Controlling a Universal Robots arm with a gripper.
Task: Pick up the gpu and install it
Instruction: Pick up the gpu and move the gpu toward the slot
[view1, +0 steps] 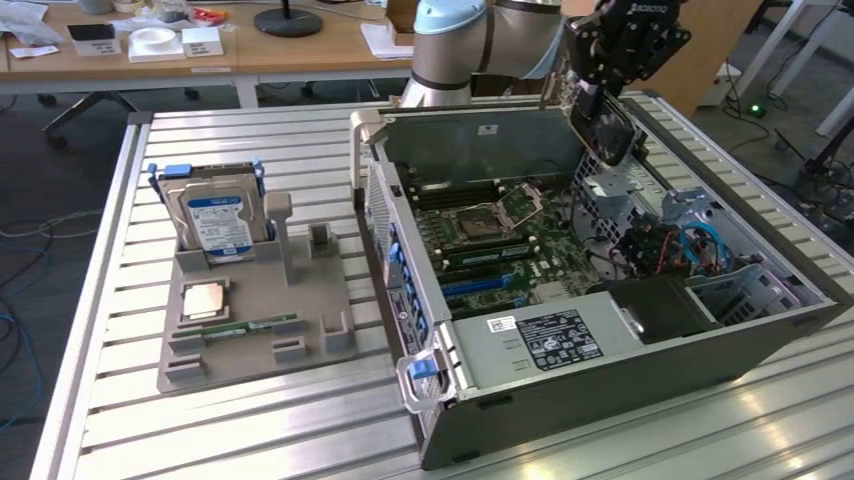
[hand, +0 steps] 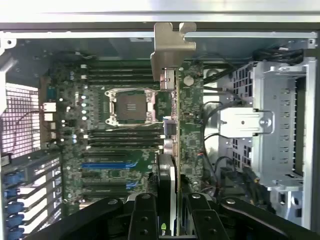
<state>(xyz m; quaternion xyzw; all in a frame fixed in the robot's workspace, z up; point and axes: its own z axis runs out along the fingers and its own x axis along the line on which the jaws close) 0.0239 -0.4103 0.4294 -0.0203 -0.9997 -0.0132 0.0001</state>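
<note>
Fingers of the hand are closed on the gpu, one on each flat face, so the card is seen edge-on with its metal end bracket at the far end. In the exterior view the hand carries the gpu upright and slightly tilted, up over the far corner of the open computer case toward the exterior view's right; the card looks clear of the board below. The case lies on its side on the slatted metal desk with its side panel off. Inside it lie the green motherboard, the bare processor socket with dark memory slots on both sides, and blue expansion slots nearer the case's slotted rear wall. Beside the card, toward the case's other end, stand a grey metal drive cage and loose black cables; red and blue cables and a black box sit near that cage. Well apart from the case, at the exterior view's left, a grey parts tray rests on the desk, holding a silver hard drive with a blue label standing on edge, a square chip lying flat, and a narrow green RAM stick.
</note>
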